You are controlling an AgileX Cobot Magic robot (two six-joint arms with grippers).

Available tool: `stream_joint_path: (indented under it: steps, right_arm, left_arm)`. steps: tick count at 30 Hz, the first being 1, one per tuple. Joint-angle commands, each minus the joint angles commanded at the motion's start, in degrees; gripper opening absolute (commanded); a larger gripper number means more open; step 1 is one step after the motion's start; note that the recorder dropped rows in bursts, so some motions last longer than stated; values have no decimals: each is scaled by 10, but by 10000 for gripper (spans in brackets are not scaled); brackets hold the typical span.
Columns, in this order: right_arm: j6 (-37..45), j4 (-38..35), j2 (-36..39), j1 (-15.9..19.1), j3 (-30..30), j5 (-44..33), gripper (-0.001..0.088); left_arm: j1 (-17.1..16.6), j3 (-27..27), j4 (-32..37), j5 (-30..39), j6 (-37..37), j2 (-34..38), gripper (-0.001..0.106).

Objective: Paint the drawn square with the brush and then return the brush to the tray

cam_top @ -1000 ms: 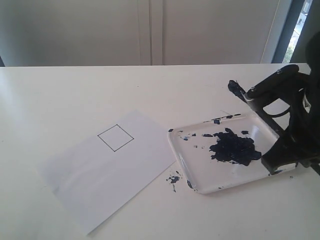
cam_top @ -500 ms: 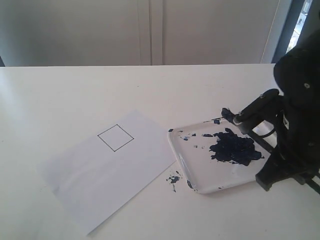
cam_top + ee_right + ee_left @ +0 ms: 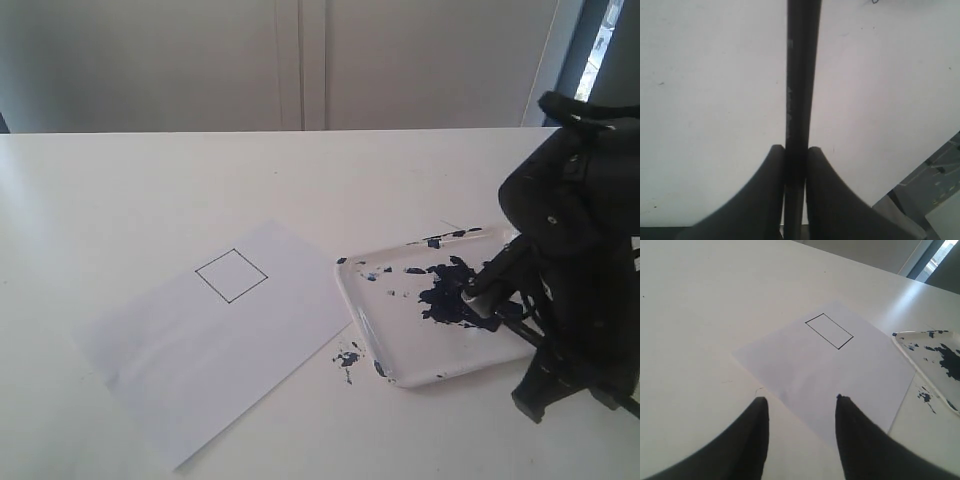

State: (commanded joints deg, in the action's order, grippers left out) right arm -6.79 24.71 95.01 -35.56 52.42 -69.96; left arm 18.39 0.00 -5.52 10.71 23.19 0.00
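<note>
Brush (image 3: 799, 75) clamped in right gripper (image 3: 796, 165), tip lost against dark paint (image 3: 448, 298) in tray (image 3: 362, 312), left gripper (image 3: 800, 398) jaws apart

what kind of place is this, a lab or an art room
Probably an indoor robot test bench: a white table, plain white wall panels behind, a window at the far right. A paint tray and paper with a drawn square sit on the table.

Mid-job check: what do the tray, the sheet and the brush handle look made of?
The tray: glossy white, highlights on its rim, probably plastic or glazed ceramic. The sheet: thin matte white paper, lying flat. The brush: smooth black handle with a faint sheen, painted wood or plastic; I cannot tell which.
</note>
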Motion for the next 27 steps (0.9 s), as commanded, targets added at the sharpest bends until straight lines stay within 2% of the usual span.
stream_joint_path:
  steps: [11,22,27]
  right_arm:
    - [-39,74,32,2,0,0,0]
    - [-39,47,45,2,1,0,0]
    - [-33,27,45,2,1,0,0]
  left_arm:
    - [0,0,0,0,0,0,479]
    - [0,0,0,-2,0,0,479]
    - [0,0,0,-27,6,0,479]
